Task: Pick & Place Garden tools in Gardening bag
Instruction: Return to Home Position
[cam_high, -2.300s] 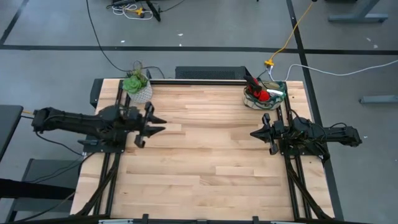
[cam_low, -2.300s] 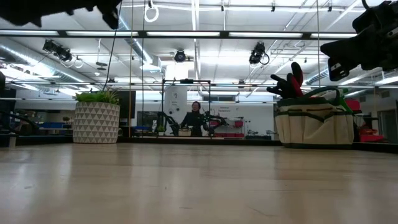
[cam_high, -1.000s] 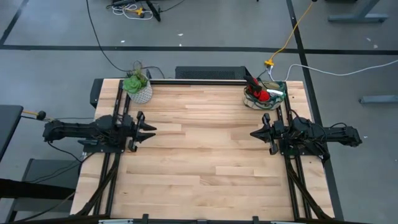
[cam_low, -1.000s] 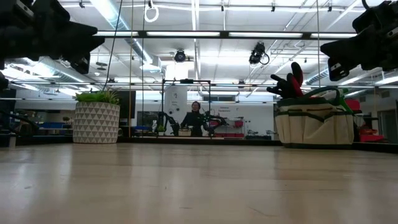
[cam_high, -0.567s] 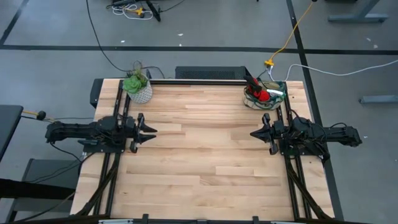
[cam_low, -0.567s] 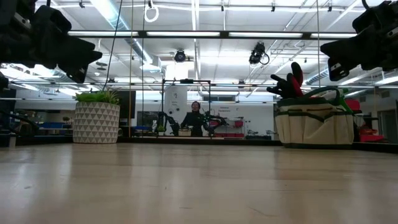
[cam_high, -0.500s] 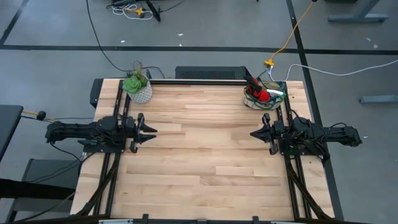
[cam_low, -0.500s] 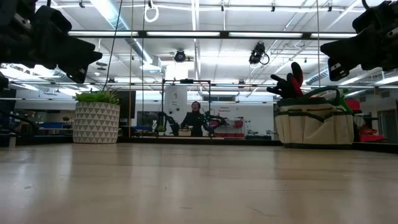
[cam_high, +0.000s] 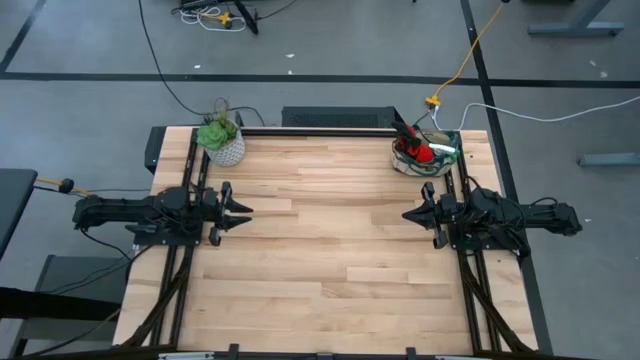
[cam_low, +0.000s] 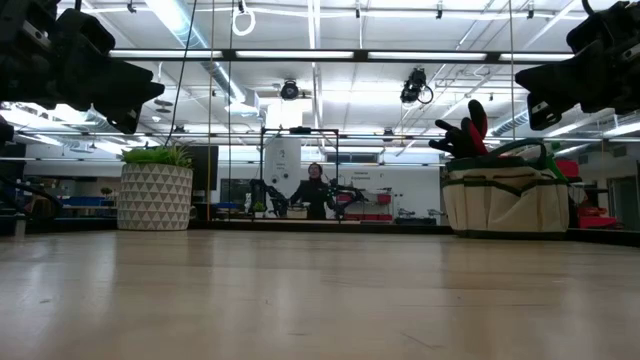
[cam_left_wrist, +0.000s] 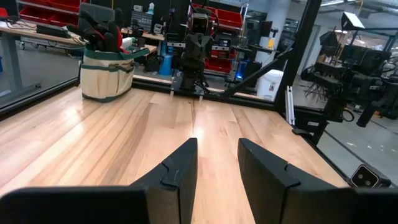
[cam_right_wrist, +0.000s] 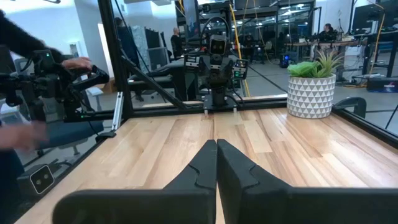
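**Bag stands at the far right corner; arms sit at the table's sides**

Most of the tools are hidden inside the bag. Only dark ends, a patch of red and a white piece with green show above its rim, too small to tell apart; they lean toward the table's left. The bag is upright, mouth up, its long side running along the far edge. In the low view both arms are cut off at the frame's top corners. The left gripper hangs over the left edge with fingers parted and nothing between them. The right gripper hangs over the right edge with fingers pressed together, empty.
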